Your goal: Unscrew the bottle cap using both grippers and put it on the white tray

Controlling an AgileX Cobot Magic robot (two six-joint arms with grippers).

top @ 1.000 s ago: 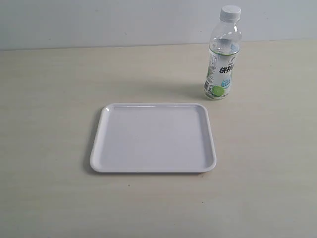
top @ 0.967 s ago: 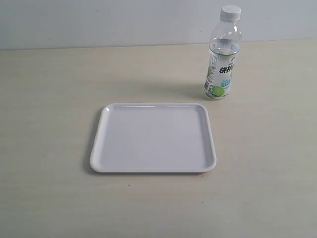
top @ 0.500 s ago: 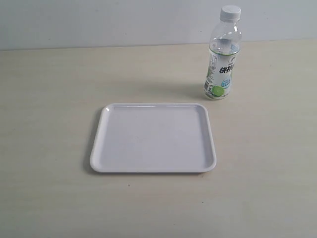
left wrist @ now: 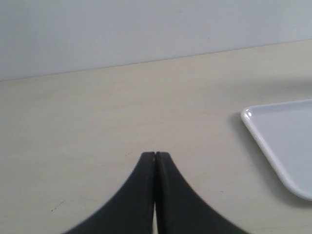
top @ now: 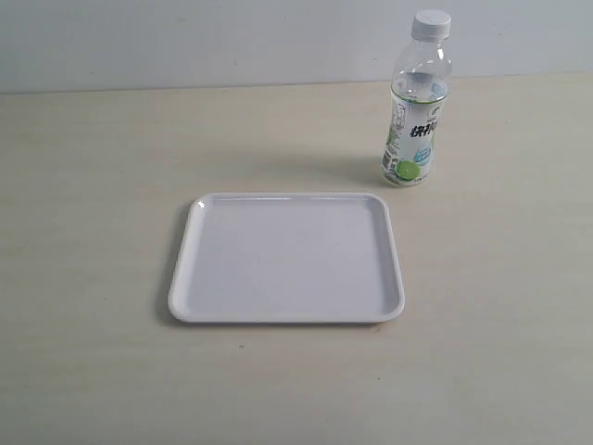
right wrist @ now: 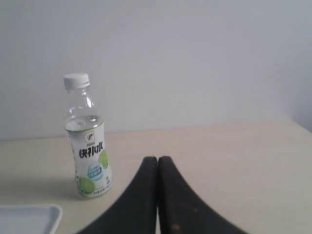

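**capped bottle stands off the tray, both grippers clenched on nothing**

the white tray point(top: 287, 264) lies flat on the pale wooden table point(top: 93, 185), and all that shows inside its low rim is its own glossy floor. the bottle point(top: 418, 111) stands upright on the table just beyond the tray's far right corner, apart from the rim and not touching it. it sits between the tray and the plain light wall point(top: 185, 37) behind the table.

the bottle is clear plastic. it looks filled with clear liquid up to a line just above the label, where a ring of small bubbles shows in the right wrist view. the label carries dark lettering, a light-blue patch and a green lime. the bottle cap point(top: 432, 23) is screwed on the neck – white, ribbed and level – so it is on the bottle and not on the tray.

neither arm appears in the exterior view. the left gripper point(left wrist: 155, 157) has its two black fingers pressed together with nothing between them. it hangs over bare table, with one rounded tray corner near it but clear of the fingertips.

the right gripper point(right wrist: 157, 160) is clenched the same way – fingers flat against each other and grasping nothing. it is well apart from the bottle, and a tray corner shows at the frame edge below the bottle.
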